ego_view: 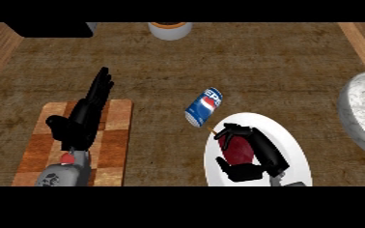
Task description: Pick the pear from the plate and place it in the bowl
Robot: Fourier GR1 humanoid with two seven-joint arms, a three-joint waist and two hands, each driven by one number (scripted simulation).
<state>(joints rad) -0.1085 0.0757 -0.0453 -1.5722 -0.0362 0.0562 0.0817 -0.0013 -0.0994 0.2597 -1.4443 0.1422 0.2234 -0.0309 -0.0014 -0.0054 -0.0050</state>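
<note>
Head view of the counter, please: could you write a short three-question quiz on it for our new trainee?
1. True or false: the robot's right hand is curled round the dark red pear on the round white plate.
2. Which lies just beyond the plate's upper left rim? A) blue soda can lying on its side B) a yellow banana C) a metal fork
3. Fill in: the open left hand shows above the checked wooden ____.

Key: 1 true; 2 A; 3 cutting board. The grey-white bowl shows at the right edge, apart from the plate.
</note>
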